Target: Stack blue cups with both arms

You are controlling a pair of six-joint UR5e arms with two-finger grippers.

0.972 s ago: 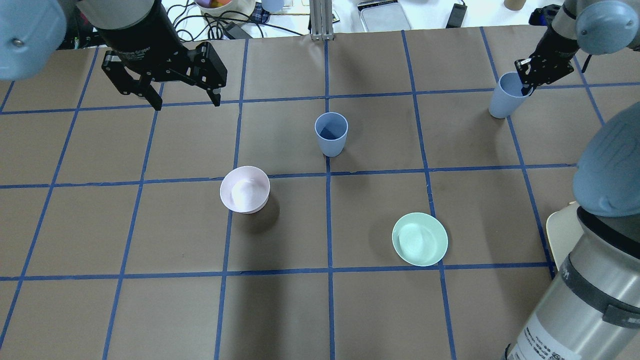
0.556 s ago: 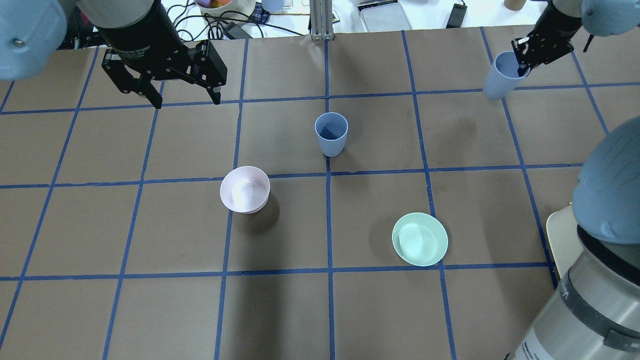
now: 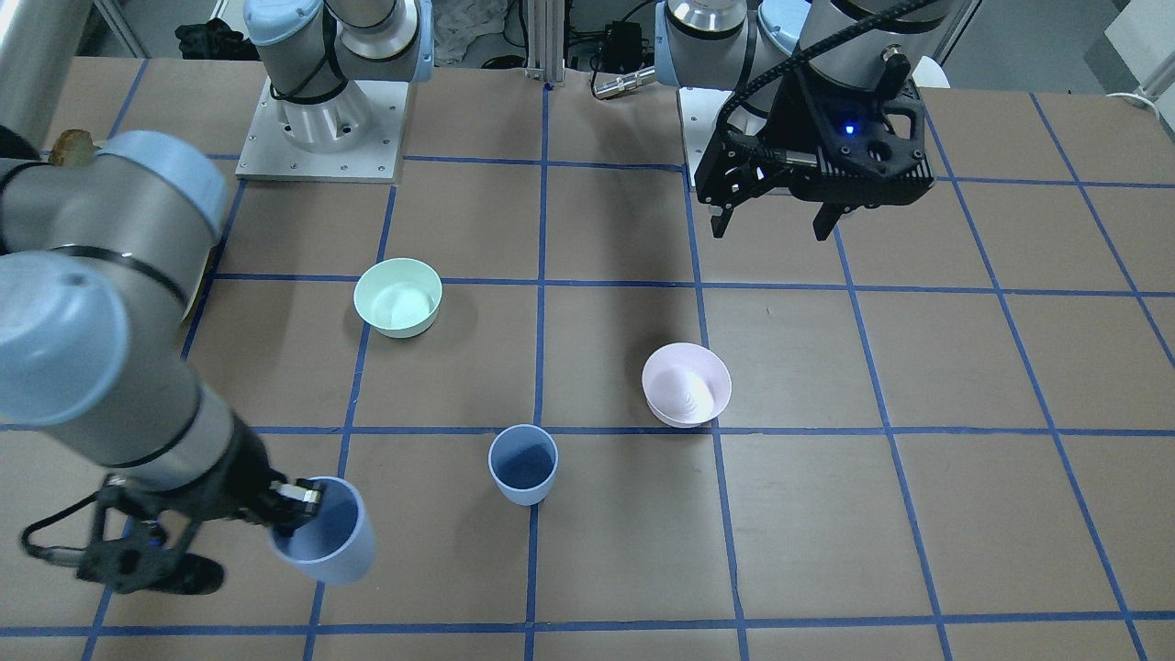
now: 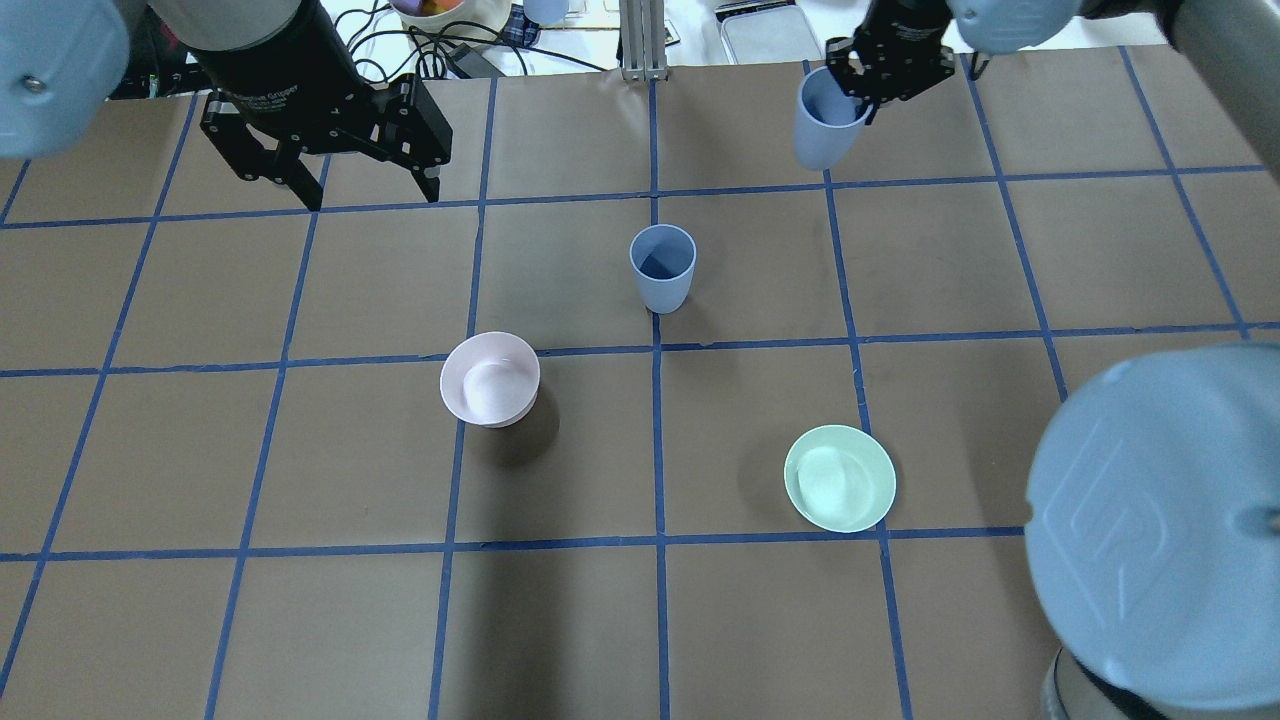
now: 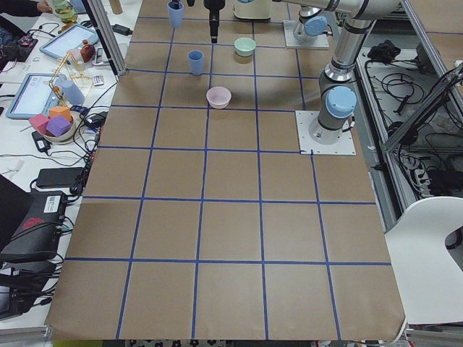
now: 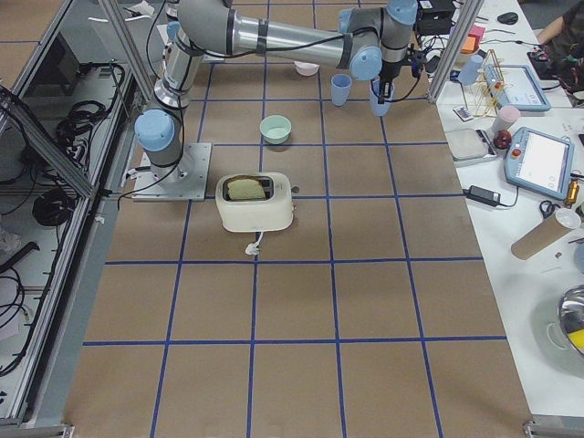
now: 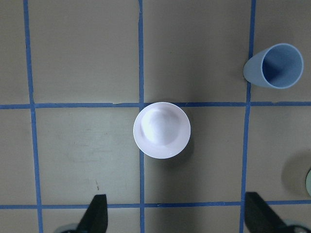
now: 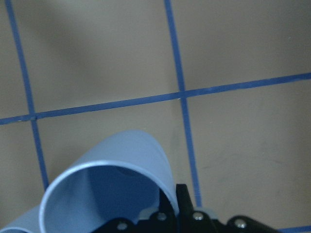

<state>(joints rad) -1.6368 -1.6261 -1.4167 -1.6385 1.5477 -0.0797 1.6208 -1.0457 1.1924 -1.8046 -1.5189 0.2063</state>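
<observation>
Over the far half of the counter point(image 4: 200, 450), on the robot's right of the middle line, the right arm point(image 4: 1150, 520) is holding one blue cup point(image 4: 826, 125) off the surface, tilted, with its open mouth showing from above. The right jaws are pinching the cup's rim, one finger inside the wall and one outside, and the right wrist view is showing that rim from close up. The second blue cup point(image 4: 662, 268) is standing upright and alone near the counter's centre, just beside a crossing of the blue tape lines point(image 4: 658, 450) and well apart from the carried one. The left arm point(image 4: 240, 20) is hanging over the middle part of the counter on the robot's left, and the left jaws are spread wide, pointing down, with nothing between them. In the left wrist view a pale pink bowl point(image 7: 162, 129) is lying below those jaws, with the standing cup at the upper right. A mint-green bowl point(image 4: 840, 478) is sitting nearer the robot on its right side, apart from both cups.
</observation>
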